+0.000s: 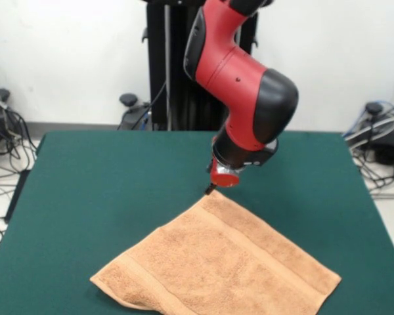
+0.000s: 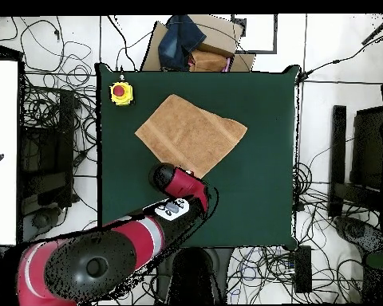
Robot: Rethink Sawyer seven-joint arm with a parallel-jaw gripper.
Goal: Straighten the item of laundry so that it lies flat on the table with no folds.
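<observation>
While the red-and-black arm's gripper (image 1: 210,189) hung at its far corner, the peach-orange terry-cloth towel (image 1: 217,262) lay spread.
Finger state could not be told; the dark green felt table (image 1: 105,190) bore it nearly flat, likely awaiting a final tug.

Bare green counter (image 1: 105,190) open on both sides of the hand (image 1: 210,189) and behind it, towel (image 1: 217,266) lying low just in front of the hand, yellow box with red button (image 2: 120,93) far off at a counter corner beyond the towel
</observation>
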